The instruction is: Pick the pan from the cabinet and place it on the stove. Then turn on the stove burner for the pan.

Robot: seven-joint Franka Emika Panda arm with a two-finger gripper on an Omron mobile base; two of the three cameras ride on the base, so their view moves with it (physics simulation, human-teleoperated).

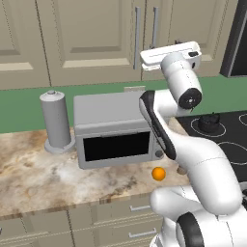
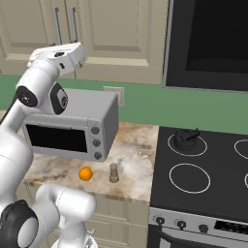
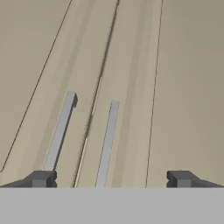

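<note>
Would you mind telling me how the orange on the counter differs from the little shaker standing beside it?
The orange is a bright orange ball; the shaker is a dull tan, upright piece with a rounded top and wider base. The orange sits lower and rounder, the shaker taller and slimmer. The orange lies nearer the toaster oven, the shaker nearer the stove. Both rest on the marbled counter, apart from each other.

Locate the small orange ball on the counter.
The orange ball lies on the marble counter, just in front of the microwave, left of the little pepper shaker.
</note>
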